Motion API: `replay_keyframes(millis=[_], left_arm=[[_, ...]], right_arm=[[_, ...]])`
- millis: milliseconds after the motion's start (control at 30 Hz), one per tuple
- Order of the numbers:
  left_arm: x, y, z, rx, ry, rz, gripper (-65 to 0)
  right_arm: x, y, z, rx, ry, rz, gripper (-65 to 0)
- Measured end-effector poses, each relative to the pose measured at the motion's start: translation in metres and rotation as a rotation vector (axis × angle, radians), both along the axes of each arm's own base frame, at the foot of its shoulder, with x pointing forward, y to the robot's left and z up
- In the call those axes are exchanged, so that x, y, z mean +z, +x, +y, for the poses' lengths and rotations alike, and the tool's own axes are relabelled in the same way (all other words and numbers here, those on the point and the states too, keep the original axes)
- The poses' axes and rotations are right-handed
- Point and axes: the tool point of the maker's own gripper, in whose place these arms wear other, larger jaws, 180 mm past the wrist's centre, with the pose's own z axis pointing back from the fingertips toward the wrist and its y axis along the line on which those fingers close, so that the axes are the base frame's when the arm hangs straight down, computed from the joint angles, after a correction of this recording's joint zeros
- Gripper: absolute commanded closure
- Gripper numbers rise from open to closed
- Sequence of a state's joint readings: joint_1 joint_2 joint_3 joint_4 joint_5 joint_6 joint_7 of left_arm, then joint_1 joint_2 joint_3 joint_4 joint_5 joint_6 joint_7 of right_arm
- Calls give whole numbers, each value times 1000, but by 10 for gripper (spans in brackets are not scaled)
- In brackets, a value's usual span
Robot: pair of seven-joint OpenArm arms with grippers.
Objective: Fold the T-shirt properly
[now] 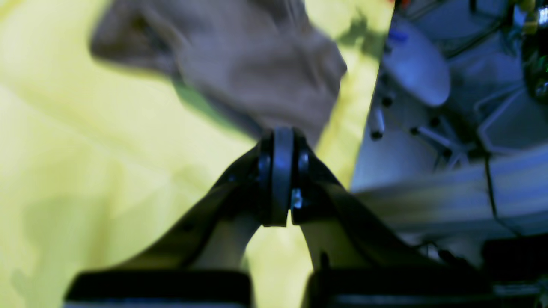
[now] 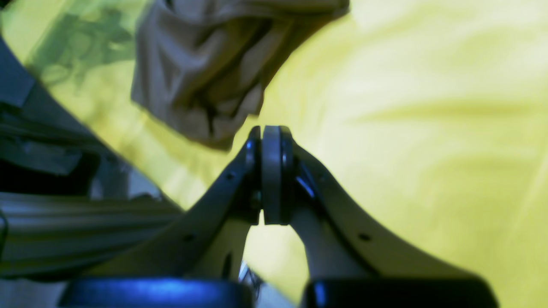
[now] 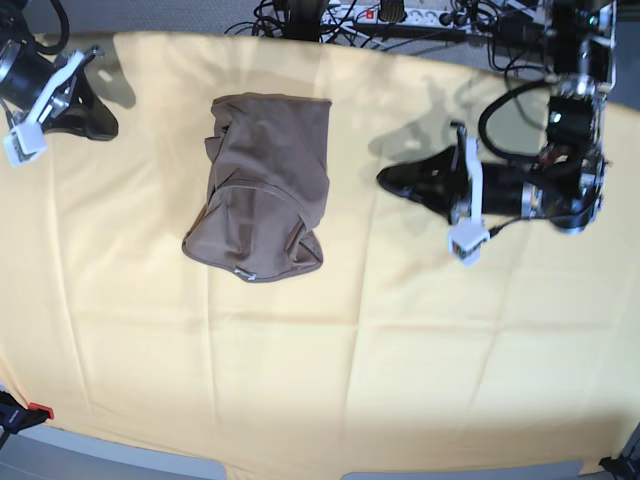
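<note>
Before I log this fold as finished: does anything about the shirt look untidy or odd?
Yes. The T-shirt is a bunched, lopsided bundle, flared and wrinkled at its near end, not a flat rectangle, on the yellow cloth.

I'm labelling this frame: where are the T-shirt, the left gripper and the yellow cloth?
T-shirt (image 3: 262, 185), base view, middle of the bundled fabric.
Left gripper (image 3: 392, 179), base view, tip of its shut fingers.
Yellow cloth (image 3: 330, 380), base view, bare stretch near the front.

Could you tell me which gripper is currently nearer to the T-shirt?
Left. The left gripper is moving in the air beside the T-shirt, over bare yellow cloth; the right gripper is also moving, farther off, near the cloth's far corner.
</note>
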State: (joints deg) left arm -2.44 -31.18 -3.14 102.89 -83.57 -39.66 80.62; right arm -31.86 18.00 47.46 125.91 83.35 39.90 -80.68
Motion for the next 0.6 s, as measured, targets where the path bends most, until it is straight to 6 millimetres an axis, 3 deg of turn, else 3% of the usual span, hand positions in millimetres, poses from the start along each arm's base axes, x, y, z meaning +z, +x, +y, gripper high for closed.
replay_keyframes(millis=[200,367,500,600], left_arm=[[15,-46,36,30,126,-74,0],[26,-91,52,67,225,-73,0],[26,-132,53,83,268,27,0],[15,-174,49,95,249,196,0]], right_arm=[[6,-37,-10,-16,-105,64,0],[-5,-77,-15,-47,-125,199,0],[-17,-112,-5,-104,-66,313,0],[-23,-135,2,-149,-28,384,0]])
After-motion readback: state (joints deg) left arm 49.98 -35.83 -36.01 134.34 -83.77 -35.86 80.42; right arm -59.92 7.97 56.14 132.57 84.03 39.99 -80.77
